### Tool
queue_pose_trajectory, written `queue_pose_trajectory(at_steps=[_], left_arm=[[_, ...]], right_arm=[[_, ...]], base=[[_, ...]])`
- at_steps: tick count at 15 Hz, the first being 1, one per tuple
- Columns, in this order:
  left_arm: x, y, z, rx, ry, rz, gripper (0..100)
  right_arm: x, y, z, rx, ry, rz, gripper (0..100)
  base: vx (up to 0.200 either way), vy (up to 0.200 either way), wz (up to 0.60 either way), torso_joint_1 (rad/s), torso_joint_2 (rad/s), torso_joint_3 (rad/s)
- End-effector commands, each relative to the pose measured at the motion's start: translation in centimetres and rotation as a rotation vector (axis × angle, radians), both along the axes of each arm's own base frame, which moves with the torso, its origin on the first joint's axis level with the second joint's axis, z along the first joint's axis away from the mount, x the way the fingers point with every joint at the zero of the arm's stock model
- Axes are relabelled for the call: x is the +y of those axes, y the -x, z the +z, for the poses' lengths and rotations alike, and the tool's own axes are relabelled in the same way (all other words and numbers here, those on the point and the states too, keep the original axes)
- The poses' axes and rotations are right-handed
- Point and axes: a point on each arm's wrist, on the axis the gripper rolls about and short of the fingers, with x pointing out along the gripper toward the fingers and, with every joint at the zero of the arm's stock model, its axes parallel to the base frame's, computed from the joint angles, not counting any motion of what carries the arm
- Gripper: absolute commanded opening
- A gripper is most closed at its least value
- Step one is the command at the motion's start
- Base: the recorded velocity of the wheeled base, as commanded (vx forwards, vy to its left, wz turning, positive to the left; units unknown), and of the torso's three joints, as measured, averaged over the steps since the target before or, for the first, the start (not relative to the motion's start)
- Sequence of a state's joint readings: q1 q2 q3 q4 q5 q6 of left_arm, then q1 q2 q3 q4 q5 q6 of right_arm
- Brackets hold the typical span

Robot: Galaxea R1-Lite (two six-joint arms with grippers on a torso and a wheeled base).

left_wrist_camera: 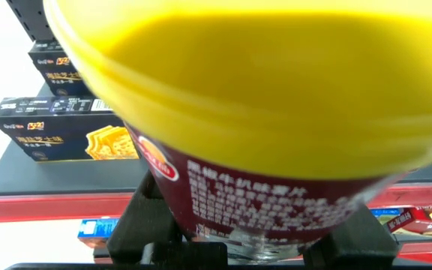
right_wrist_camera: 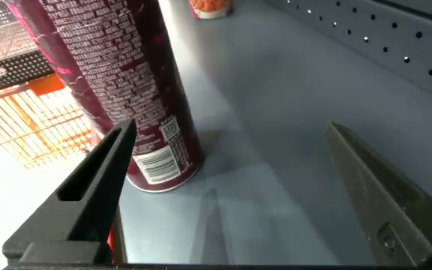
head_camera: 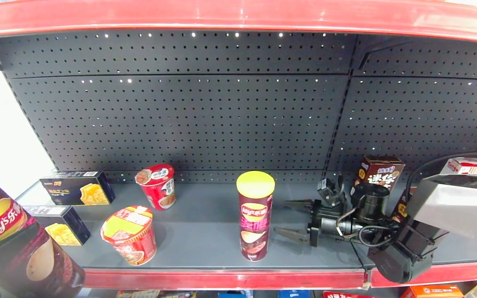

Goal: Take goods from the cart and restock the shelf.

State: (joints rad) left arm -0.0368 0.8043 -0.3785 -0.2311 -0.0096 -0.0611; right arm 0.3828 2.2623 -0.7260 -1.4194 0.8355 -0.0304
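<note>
One chip can (head_camera: 255, 215) stands on the shelf (head_camera: 205, 236) beside my right gripper (head_camera: 282, 216), jaws wide and empty. My left gripper (left_wrist_camera: 250, 244) clamps a second can (head_camera: 15, 244); I judge it needs shelving next.

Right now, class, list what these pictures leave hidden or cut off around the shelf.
Brown box: head view, lower part behind the right arm.
Lower-shelf goods: head view, cut by the bottom edge.
Cart: right wrist view, mostly behind the standing can.
Shelf: left wrist view, largely blocked by the lid of the held can.
</note>
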Motion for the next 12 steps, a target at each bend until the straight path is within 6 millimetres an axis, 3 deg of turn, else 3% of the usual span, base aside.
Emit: queue_pose_trajectory(at_steps=[1, 3, 9, 11, 12], left_arm=[[0.0, 0.0, 0.1, -0.001, 0.0, 0.0, 0], [0.0, 0.0, 0.1, -0.003, -0.001, 0.006, 0], [0.0, 0.1, -0.2, 0.006, 0.0, 0.002, 0], [0.0, 0.2, -0.3, 0.006, 0.0, -0.003, 0], [0.0, 0.2, -0.3, 0.005, 0.0, -0.003, 0]], right_arm=[[0.6, 0.3, 0.3, -0.009, -0.004, 0.02, 100], [0.7, 0.3, 0.5, -0.019, -0.008, 0.021, 100], [0.3, 1.6, 6.4, -0.145, -0.06, 0.023, 100], [0.3, 3.3, 8.8, -0.166, -0.071, 0.039, 100], [0.2, 3.5, 9.0, -0.167, -0.071, 0.039, 100]], base=[[0.0, 0.0, 0.0, 0.0, 0.0, 0.0], [0.0, 0.0, 0.0, 0.0, 0.0, 0.0], [0.0, 0.0, 0.0, 0.0, 0.0, 0.0], [0.0, 0.0, 0.0, 0.0, 0.0, 0.0], [0.0, 0.0, 0.0, 0.0, 0.0, 0.0]])
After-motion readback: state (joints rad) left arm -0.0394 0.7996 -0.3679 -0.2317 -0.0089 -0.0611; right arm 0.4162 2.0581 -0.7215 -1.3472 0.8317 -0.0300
